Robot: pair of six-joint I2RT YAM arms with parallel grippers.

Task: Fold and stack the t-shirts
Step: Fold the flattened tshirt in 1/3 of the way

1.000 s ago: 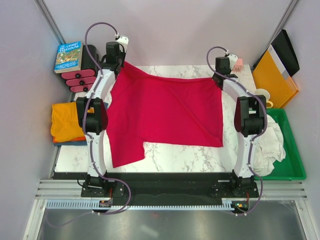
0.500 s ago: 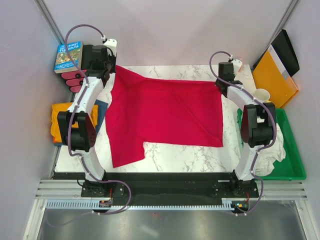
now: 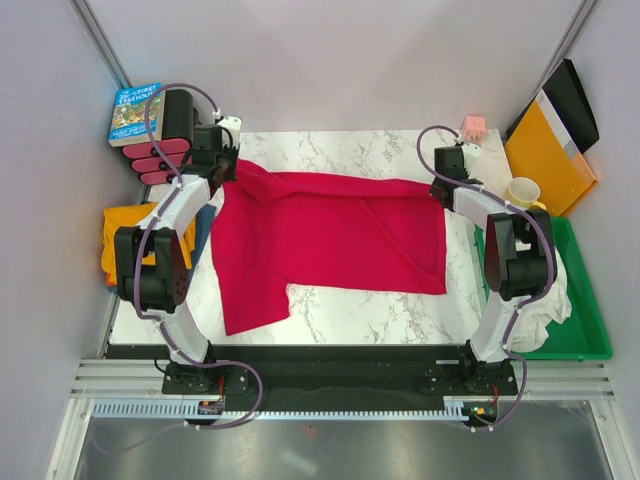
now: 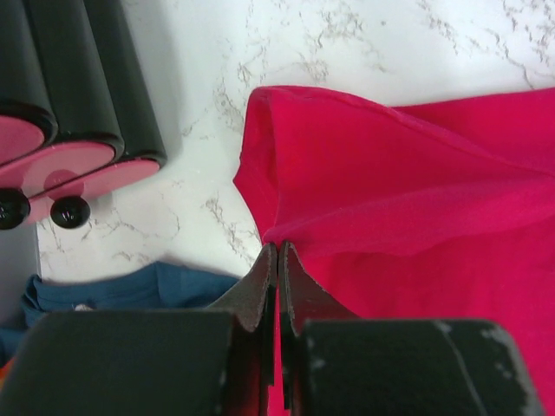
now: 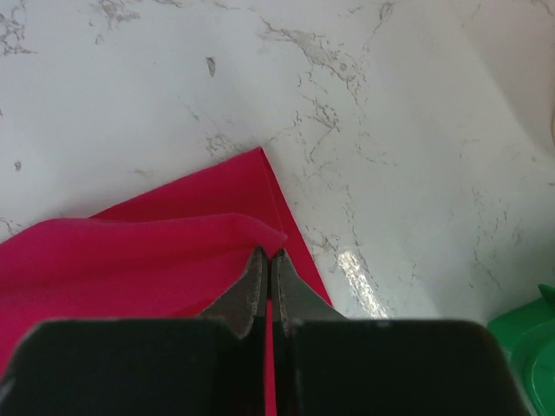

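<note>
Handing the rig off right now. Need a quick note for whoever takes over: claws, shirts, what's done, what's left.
Left claw: shut on the far-left corner of the red t-shirt.
Right claw: shut on its far-right corner.
The red t-shirt lies spread on the marble table, its far edge bunched into a ridge between the two claws.
Orange t-shirt sits folded off the table's left side, with the dark blue t-shirt beside it.
Done: orange looks folded.
Left: fold the red one and stack it. Whether the blue one is folded cannot be judged.
</note>
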